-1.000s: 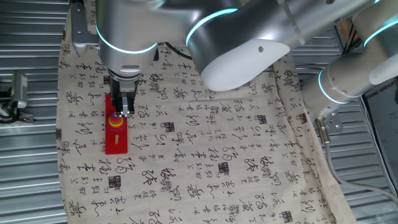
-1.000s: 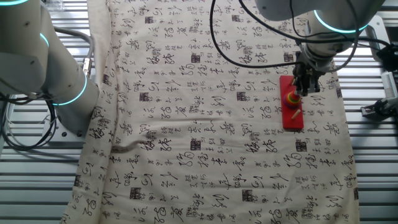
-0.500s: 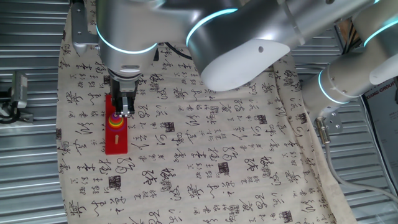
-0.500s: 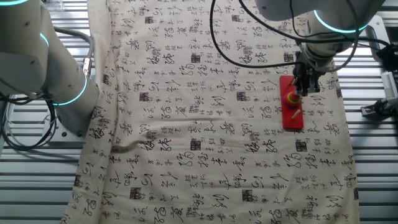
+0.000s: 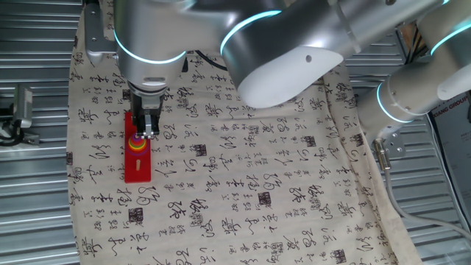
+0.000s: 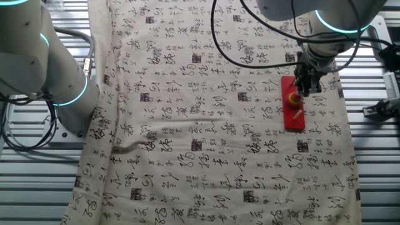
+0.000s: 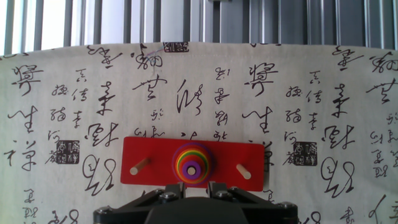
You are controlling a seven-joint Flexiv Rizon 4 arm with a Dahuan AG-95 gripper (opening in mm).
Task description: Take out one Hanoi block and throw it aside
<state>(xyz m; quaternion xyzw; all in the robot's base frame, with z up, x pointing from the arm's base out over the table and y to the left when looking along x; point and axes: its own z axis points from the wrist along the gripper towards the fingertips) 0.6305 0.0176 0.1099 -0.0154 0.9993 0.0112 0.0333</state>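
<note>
One black two-finger gripper point(image 7: 192, 188), its opening impossible to judge, poised over one tiny purple ring point(image 7: 192, 168) topping a three-peg red wooden base point(image 7: 155, 160).

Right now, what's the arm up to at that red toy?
The arm's pincer hangs straight over the stack of coloured rings on the middle peg of the red base, which lies on the printed cloth. The small purple Hanoi block is on top of the stack, not yet lifted. The two outer pegs are bare. In the hand view the fingertips show lower in the picture than the stack, but whether they are touching it can't be told.
</note>
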